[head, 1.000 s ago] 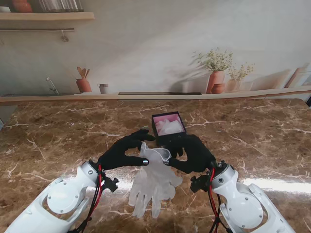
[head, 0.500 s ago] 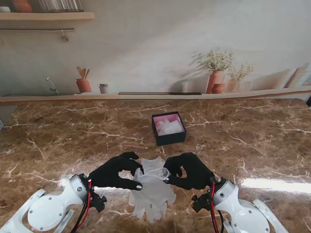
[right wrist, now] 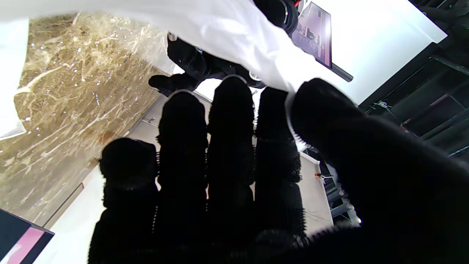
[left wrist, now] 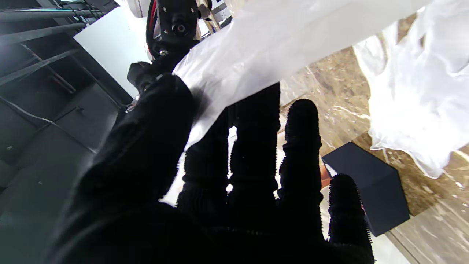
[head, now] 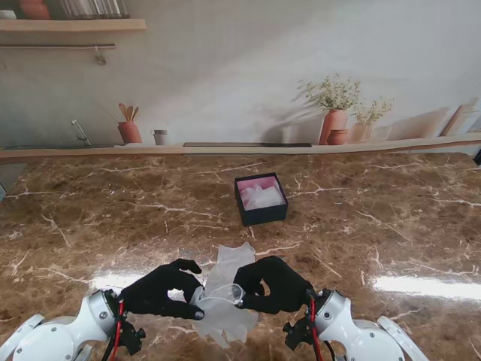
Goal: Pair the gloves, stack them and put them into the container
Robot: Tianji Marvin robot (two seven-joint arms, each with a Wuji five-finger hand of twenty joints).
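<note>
Now my left hand [head: 161, 288] and right hand [head: 272, 285] each pinch the glove [head: 224, 297] cuff, stretching it open. The box [head: 261, 198] waits mid-worktop.

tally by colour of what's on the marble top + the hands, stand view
Black: 3, the left robot hand, the right robot hand and the box, pink inside.
Translucent white: 3 lots of gloves, one lot held between the hands, one lying on the marble under them, one bunched in the box; single gloves cannot be counted.
Total: 6
</note>
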